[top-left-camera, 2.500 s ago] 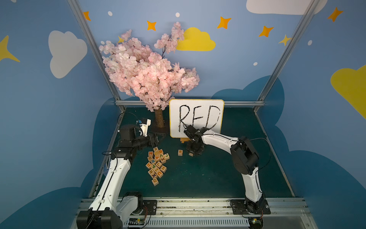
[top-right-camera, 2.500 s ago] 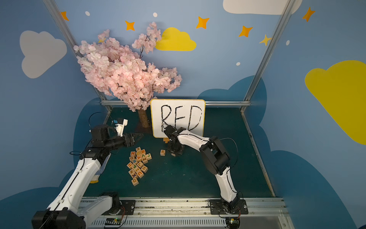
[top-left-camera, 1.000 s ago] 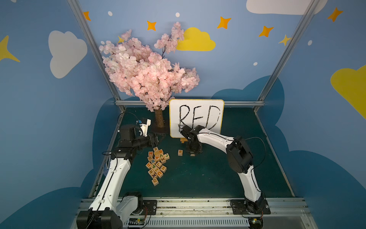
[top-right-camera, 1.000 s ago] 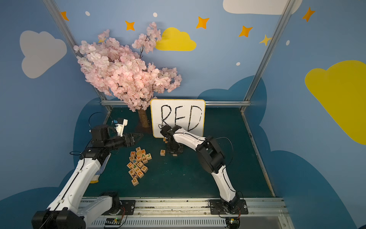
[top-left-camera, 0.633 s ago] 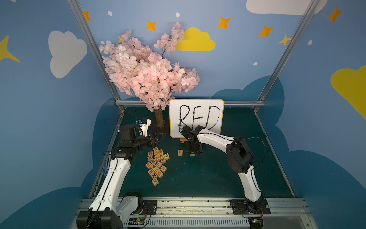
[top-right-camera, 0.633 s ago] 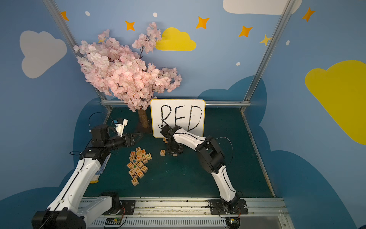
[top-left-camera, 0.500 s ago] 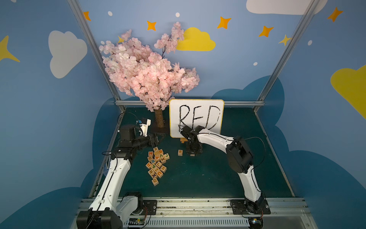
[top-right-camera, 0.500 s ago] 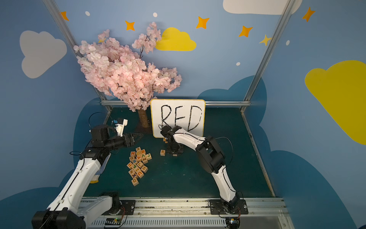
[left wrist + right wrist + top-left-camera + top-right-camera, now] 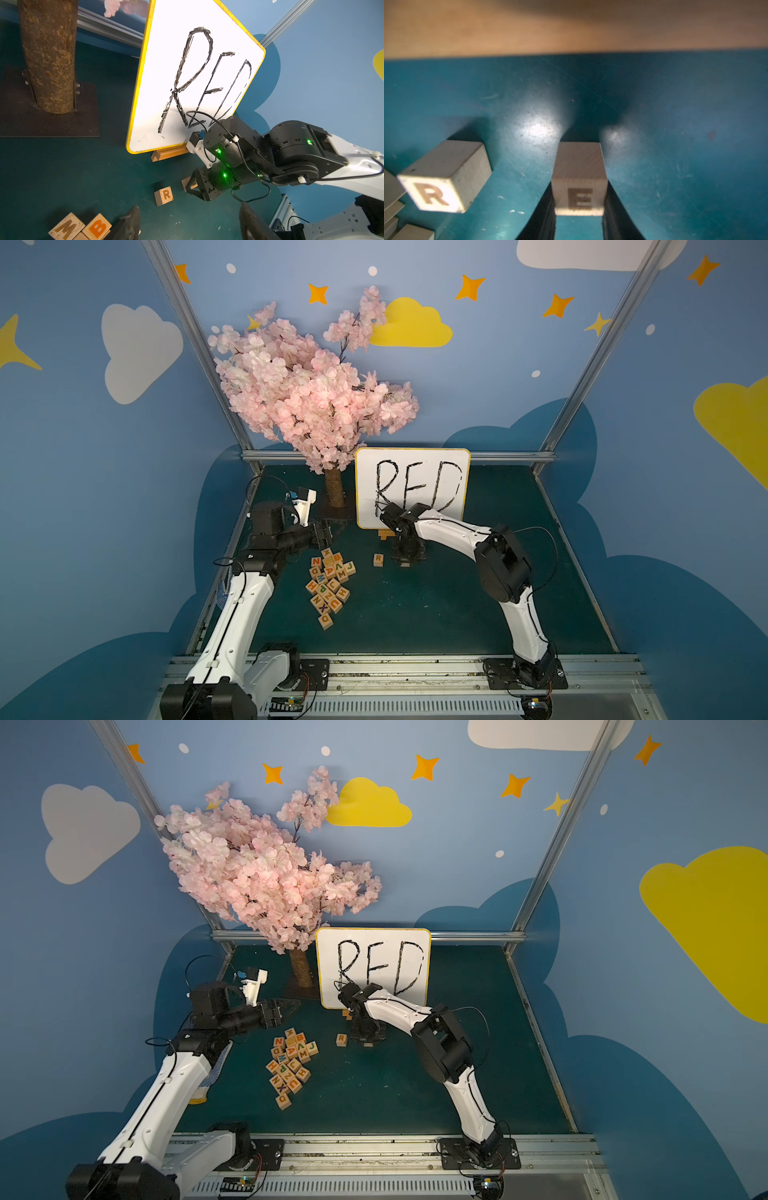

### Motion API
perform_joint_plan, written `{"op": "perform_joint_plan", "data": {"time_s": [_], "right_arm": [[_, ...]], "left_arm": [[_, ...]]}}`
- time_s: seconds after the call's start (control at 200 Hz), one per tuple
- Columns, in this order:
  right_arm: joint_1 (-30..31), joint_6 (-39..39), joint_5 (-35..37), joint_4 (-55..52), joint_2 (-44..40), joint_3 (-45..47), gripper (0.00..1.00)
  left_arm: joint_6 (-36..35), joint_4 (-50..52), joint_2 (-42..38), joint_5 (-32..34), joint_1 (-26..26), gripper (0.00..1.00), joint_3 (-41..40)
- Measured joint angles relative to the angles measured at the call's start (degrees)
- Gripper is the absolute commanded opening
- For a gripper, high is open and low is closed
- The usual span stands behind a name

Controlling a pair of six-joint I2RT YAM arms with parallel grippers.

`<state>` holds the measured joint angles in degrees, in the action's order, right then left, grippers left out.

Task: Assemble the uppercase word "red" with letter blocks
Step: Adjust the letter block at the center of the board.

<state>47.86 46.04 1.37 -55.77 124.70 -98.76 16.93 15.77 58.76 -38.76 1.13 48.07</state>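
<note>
An R letter block [image 9: 378, 559] [image 9: 341, 1039] [image 9: 164, 195] [image 9: 440, 187] sits on the green mat in front of the board. Just to its right, my right gripper [image 9: 409, 562] [image 9: 368, 1042] [image 9: 579, 199] points down and is shut on an E letter block [image 9: 579, 180] [image 9: 190, 182], low at the mat. My left gripper [image 9: 332, 531] [image 9: 291, 1006] [image 9: 187, 222] hovers at the left, open, with nothing between its fingers. A pile of letter blocks [image 9: 330, 585] [image 9: 291, 1065] lies below it. No assembled word "red" shows.
A white yellow-rimmed board [image 9: 411, 485] with handwritten RED stands on a wooden holder [image 9: 168, 152] close behind the right gripper. A blossom tree trunk [image 9: 334, 489] on a black base plate [image 9: 52, 116] stands at the back left. M and B blocks [image 9: 83, 227] lie near the left fingers.
The right arm's elbow has swung a little to the left while its gripper stayed beside the R block. The left arm has not moved.
</note>
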Motion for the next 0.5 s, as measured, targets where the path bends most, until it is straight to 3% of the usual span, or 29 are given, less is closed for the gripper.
{"op": "perform_joint_plan", "data": {"time_s": [0.16,0.501], "right_arm": [[0.0,-0.02,-0.02,0.07,-0.02,0.09,0.33],[-0.04,-0.31,0.13,0.68,-0.33,0.94,0.48]], "left_arm": [[0.0,0.02,0.0,0.0,0.0,0.74,0.0],[0.0,0.02,0.0,0.13,0.02,0.74,0.0]]}}
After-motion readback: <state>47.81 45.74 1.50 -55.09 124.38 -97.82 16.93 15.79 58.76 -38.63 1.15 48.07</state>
